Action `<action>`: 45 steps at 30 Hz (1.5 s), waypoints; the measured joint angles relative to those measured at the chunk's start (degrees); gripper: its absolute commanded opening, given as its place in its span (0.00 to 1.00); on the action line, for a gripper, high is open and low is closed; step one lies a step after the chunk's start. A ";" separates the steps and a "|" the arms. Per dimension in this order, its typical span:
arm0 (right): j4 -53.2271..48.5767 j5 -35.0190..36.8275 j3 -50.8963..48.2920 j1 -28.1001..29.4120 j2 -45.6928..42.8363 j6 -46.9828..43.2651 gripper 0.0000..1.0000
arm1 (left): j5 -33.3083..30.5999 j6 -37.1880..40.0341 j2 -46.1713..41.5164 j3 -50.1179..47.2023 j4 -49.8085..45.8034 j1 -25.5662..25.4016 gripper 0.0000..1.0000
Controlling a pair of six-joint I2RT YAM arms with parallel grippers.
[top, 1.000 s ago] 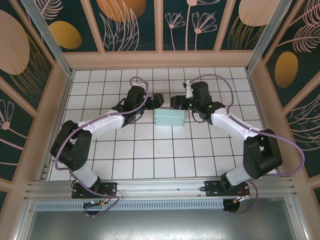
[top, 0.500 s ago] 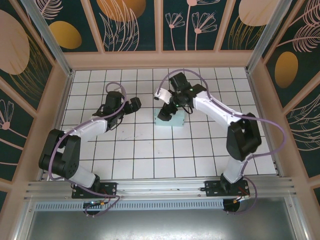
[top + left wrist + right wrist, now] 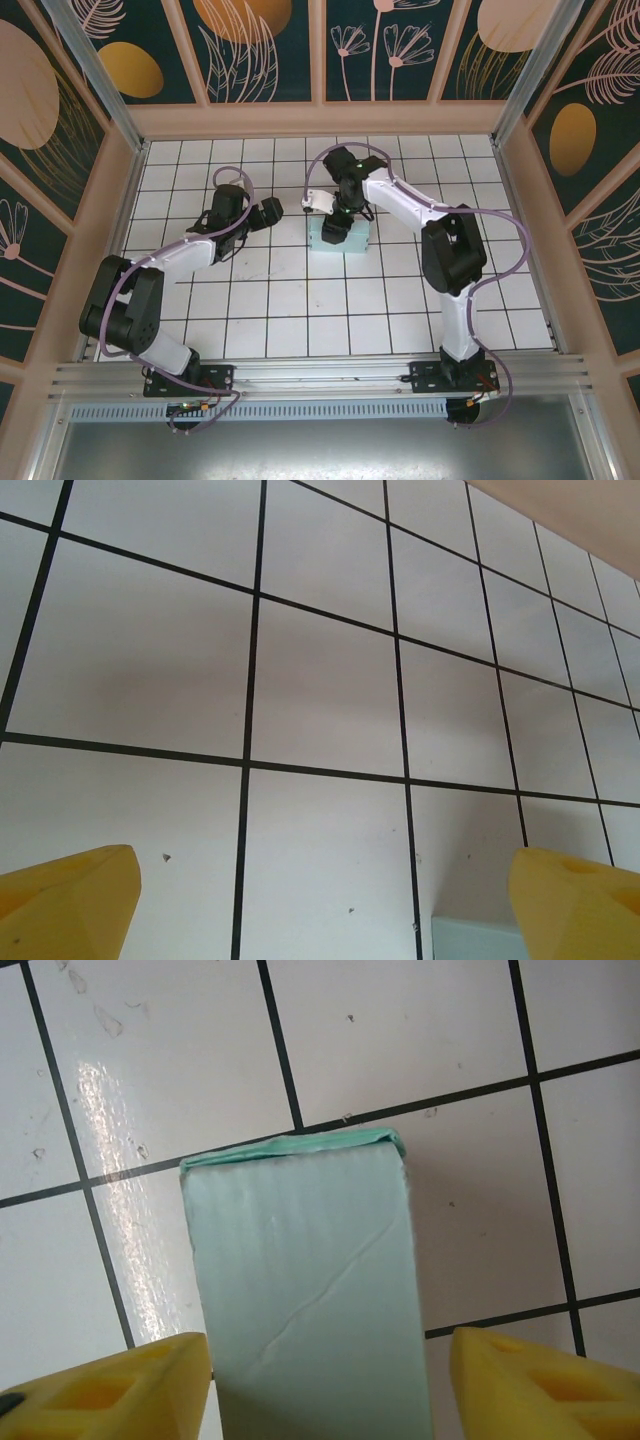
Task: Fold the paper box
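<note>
Right wrist view, paper box [image 3: 305, 1260] between parted fingers [image 3: 110, 1390] of right hand [image 3: 328, 1360], unclamped, left hand [image 3: 320, 880] spread wide.

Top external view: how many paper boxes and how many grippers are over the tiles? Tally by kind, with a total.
Paper box: 1
Grippers: 2, the left gripper and the right gripper
Total: 3
</note>
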 measured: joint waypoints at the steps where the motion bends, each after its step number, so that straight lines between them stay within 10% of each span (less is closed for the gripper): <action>1: -0.33 0.42 0.20 0.00 0.00 -0.07 0.52 | 0.00 0.02 0.00 0.00 0.02 0.07 0.94; 17: 5.16 13.57 -3.02 4.04 -3.80 0.26 0.42 | -0.04 0.31 0.00 -0.02 0.02 1.22 0.94; 35: 52.94 40.96 -28.28 14.75 -8.13 -8.31 0.40 | 5.09 -2.38 0.02 -5.25 3.96 8.09 0.93; 45: 65.64 43.93 -34.75 13.99 -5.64 -9.40 0.54 | 6.01 -2.36 0.00 -5.70 4.59 8.09 0.94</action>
